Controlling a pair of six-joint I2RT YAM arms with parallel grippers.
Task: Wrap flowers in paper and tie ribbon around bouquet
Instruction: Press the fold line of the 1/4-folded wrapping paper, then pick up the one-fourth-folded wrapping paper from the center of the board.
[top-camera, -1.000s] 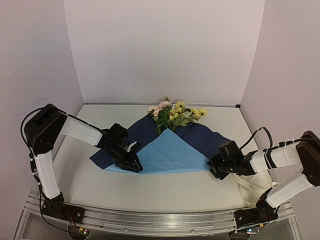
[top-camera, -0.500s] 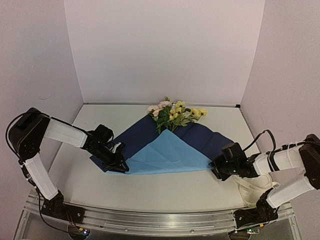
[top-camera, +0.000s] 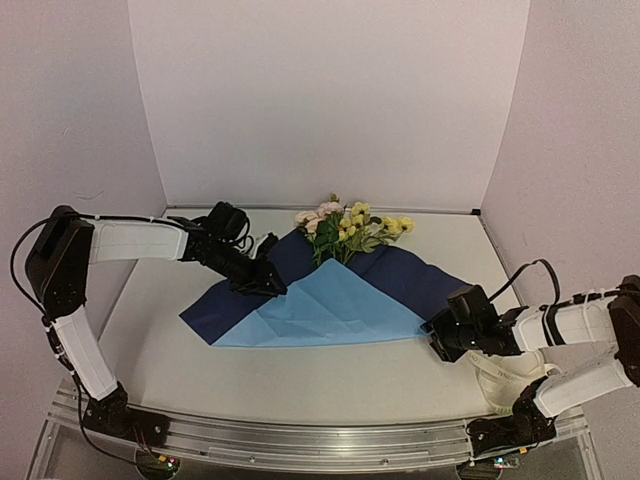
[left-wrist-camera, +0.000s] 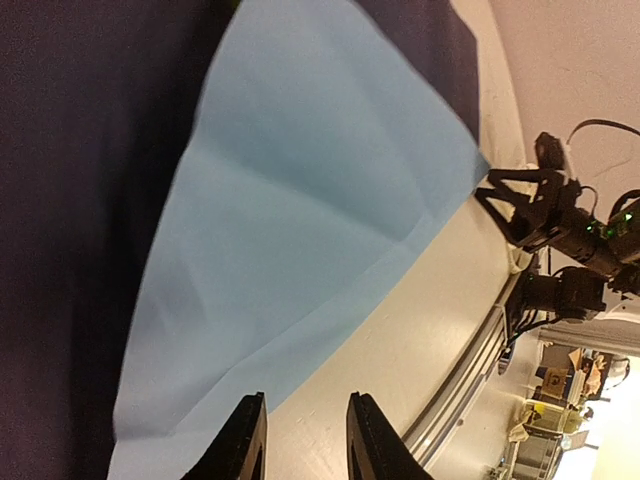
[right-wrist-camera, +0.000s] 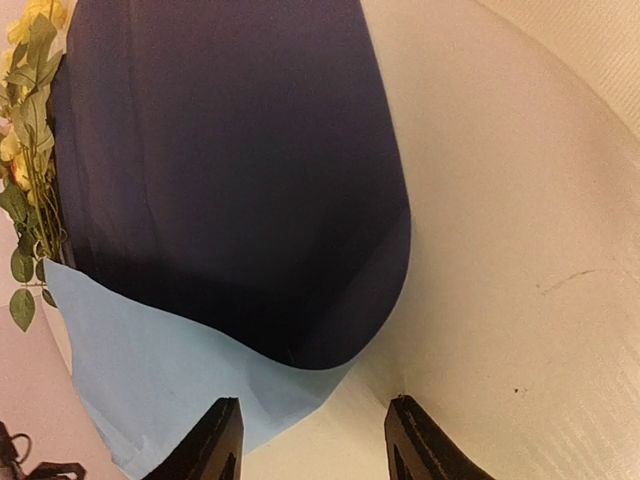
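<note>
The blue paper (top-camera: 330, 305) lies flat mid-table, its bright flap folded over the darker reverse (top-camera: 410, 275). The flowers (top-camera: 350, 225) lie at its far edge, stems tucked under the flap. My left gripper (top-camera: 272, 288) hovers over the dark left part of the sheet, open with a narrow empty gap (left-wrist-camera: 305, 435), the bright flap (left-wrist-camera: 300, 200) ahead of it. My right gripper (top-camera: 436, 338) sits low at the paper's right corner, open (right-wrist-camera: 315, 425) and holding nothing; the curled dark corner (right-wrist-camera: 300, 300) and leaves (right-wrist-camera: 30, 200) show ahead. A pale heap, likely the ribbon (top-camera: 508, 378), lies under the right arm.
White walls close in the table (top-camera: 300, 385) at the back and on both sides. A metal rail (top-camera: 300, 440) runs along the near edge between the arm bases.
My left gripper has left the paper's near left corner and swung back over the dark left part, opening a little. The right gripper has opened wider and shifted slightly right.
</note>
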